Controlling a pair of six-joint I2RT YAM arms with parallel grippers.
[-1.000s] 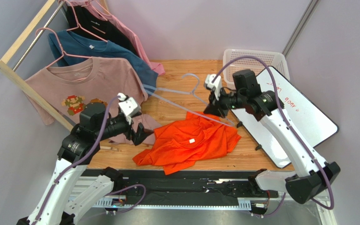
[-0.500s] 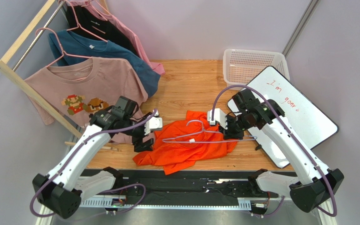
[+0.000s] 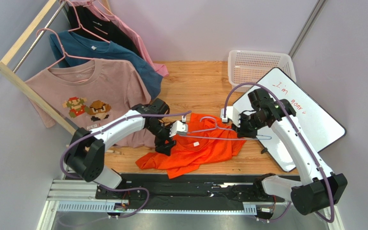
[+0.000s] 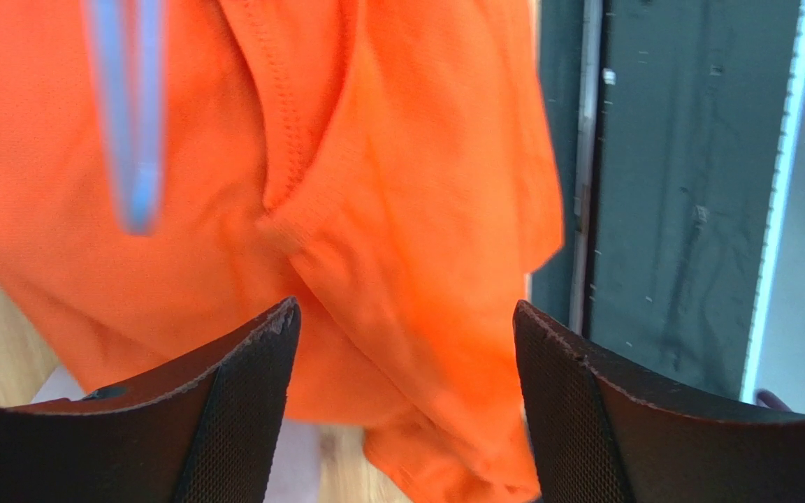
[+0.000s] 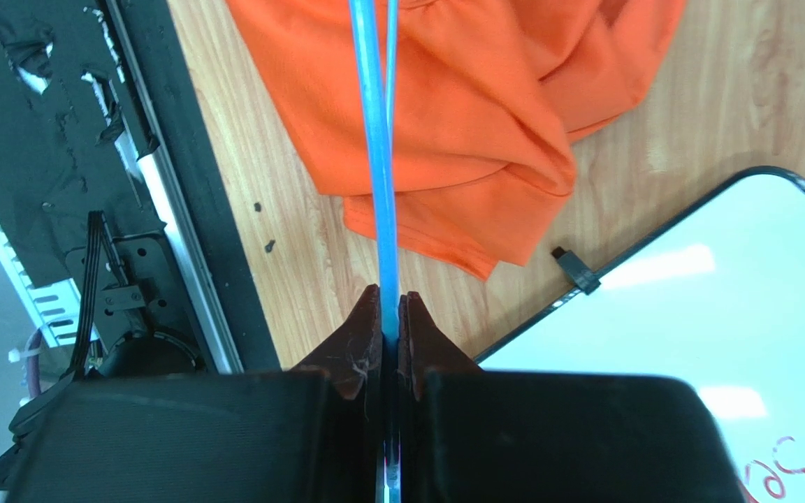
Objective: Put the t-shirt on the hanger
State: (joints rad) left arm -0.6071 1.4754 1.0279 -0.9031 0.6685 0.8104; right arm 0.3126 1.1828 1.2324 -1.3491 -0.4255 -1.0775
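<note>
Fabric lies heaped on the wooden counter [image 3: 190, 91]: the orange t-shirt [image 3: 195, 152], not yet on the hanger [image 5: 384, 189]. At the t-shirt's right edge the right hand [image 5: 390, 304] is clenched on the light-blue hanger's end, holding it across the t-shirt, probably to feed it into the neck. Over the t-shirt's left side the left hand [image 4: 407, 325] hangs released, spread astride a fold, seemingly to lift it. Right of the t-shirt lies a whiteboard [image 3: 310, 120]; behind it, a basket [image 3: 260, 64]; to its left, a rack [image 3: 20, 79] of shirts.

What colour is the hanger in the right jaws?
Light blue: a thin wire hanger, clearest in the right wrist view against the orange t-shirt.
</note>
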